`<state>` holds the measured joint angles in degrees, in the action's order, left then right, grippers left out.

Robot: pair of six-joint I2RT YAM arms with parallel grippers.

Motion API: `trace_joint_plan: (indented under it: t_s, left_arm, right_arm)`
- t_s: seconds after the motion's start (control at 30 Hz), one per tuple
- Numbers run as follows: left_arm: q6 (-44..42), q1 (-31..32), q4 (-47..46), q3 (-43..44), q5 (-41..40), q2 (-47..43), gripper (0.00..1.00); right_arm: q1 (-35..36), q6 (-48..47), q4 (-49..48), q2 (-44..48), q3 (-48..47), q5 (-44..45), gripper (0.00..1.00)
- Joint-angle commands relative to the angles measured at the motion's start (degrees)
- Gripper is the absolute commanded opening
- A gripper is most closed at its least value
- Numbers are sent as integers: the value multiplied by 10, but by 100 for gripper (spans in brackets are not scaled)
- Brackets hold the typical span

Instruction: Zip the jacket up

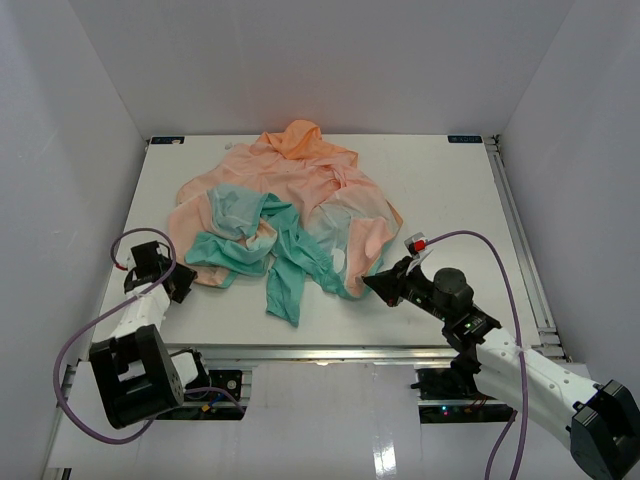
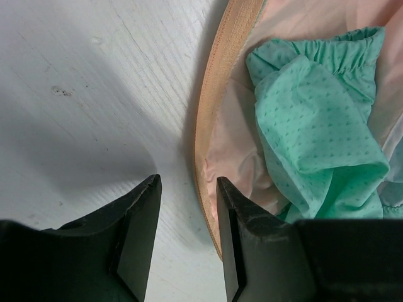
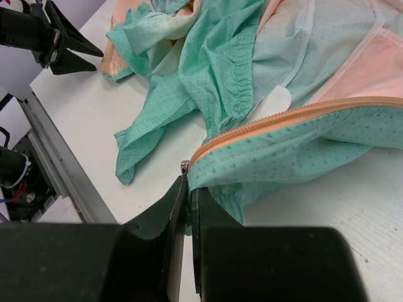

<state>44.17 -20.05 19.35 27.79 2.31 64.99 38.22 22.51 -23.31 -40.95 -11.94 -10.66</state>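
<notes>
From above, the jacket (image 1: 290, 200) lies crumpled in the middle of the table (image 1: 450, 190). The left gripper (image 1: 183, 288) sits at its near-left edge, and the right gripper (image 1: 370, 285) meets its near-right hem.

In the left wrist view the fingers stand apart astride the jacket's edge and grasp nothing. The jacket's orange edge runs just beside the right-hand finger, with a teal cuff beyond it.

In the right wrist view the fingers are pinched together on the teal hem, at the lower end of the zipper (image 3: 283, 119).
</notes>
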Motion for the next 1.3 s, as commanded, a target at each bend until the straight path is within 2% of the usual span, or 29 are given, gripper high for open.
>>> trace_joint_plan:
  t_s: [0.0, 0.1, 0.2, 0.27, 0.33, 0.37, 0.5, 0.63, 0.7, 0.77, 0.83, 0.93, 1.0, 1.1, 1.27]
  left_arm:
    - [19, 11, -39, -6, 1, 13, 51]
    - [29, 15, -57, -18, -7, 28, 48]
    - [31, 15, -59, -14, -21, 30, 39]
    - [26, 15, -56, 1, -44, 17, 28]
    - [10, 15, -37, 25, -59, 21, 8]
    - [1, 15, -24, 42, -67, 28, 1]
    - [-52, 8, 53, 162, -129, 51, 0]
    - [-122, 7, 85, 238, -197, 7, 0]
    - [-158, 7, 85, 267, -184, -10, 0]
    - [-220, 11, 89, 317, -95, -10, 0]
    - [-261, 47, 99, 369, -10, 6, 0]
    - [-299, 208, 185, 475, -29, 90, 0]
    - [-299, 302, 218, 495, -42, 126, 0]
    - [-287, 434, 201, 446, -89, 133, 0]
    - [-249, 573, 136, 349, -86, 143, 0]
  right_arm:
    - [-2, -1, -20, 4, -14, 1, 8]
    - [-2, -4, -22, -1, -15, 1, 8]
    - [-2, -5, -23, -5, -17, 3, 8]
    - [-2, -5, -22, -5, -17, 2, 8]
    - [-2, -4, -20, -3, -16, 2, 8]
    - [-2, -4, -19, -1, -16, 2, 8]
    - [-2, -4, -14, 9, -16, 6, 8]
    - [-2, -3, -11, 12, -13, 8, 8]
    - [-2, -2, -12, 10, -13, 8, 8]
    - [-2, -2, -13, 8, -14, 7, 8]
    - [-2, -1, -15, 4, -13, 7, 8]
    - [-2, 1, -16, -3, -15, 10, 8]
    - [-2, 3, -16, -11, -20, 8, 8]
    - [-1, 7, -15, -21, -22, 5, 8]
    - [-1, 9, -18, -42, -19, 18, 8]
